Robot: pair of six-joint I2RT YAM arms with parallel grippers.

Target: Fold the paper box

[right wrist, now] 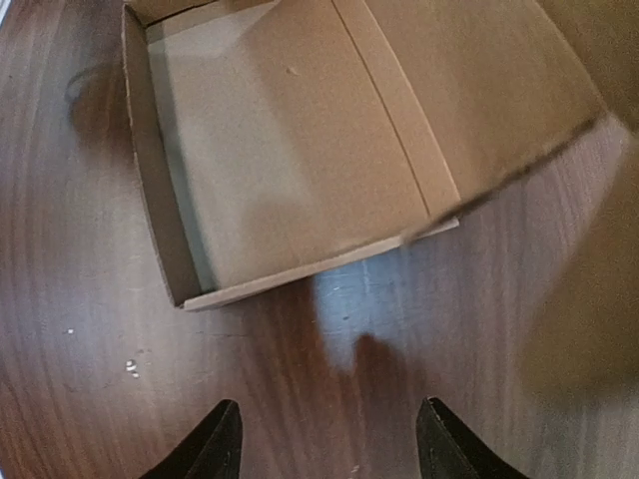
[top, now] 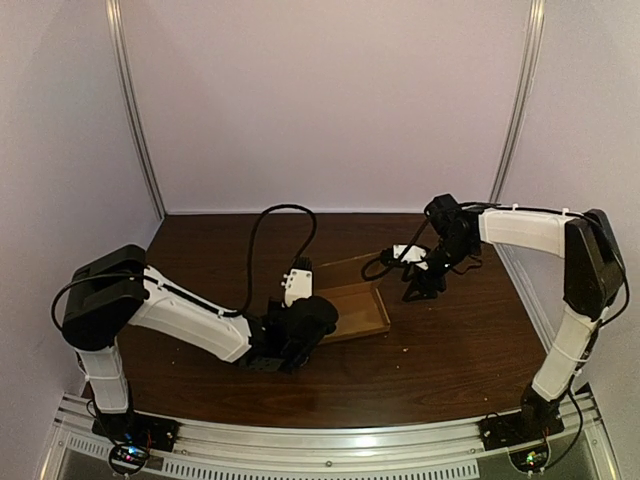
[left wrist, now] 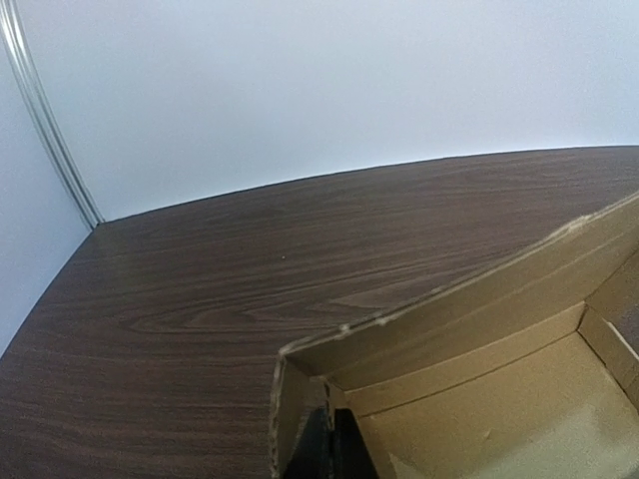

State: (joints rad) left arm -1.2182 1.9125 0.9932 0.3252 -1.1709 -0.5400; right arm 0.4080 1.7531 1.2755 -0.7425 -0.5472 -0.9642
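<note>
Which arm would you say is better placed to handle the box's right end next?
Right, likely: the right gripper, open, hangs beside the box's right end; the left gripper sits at its left corner.

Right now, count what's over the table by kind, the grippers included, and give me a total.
paper box: 1
grippers: 2 (left gripper, right gripper)
Total: 3

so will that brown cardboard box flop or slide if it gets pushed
Brown cardboard box looks thin-walled, so probably light and apt to slide on the smooth dark wooden table. Its creased walls likely flex.
</note>
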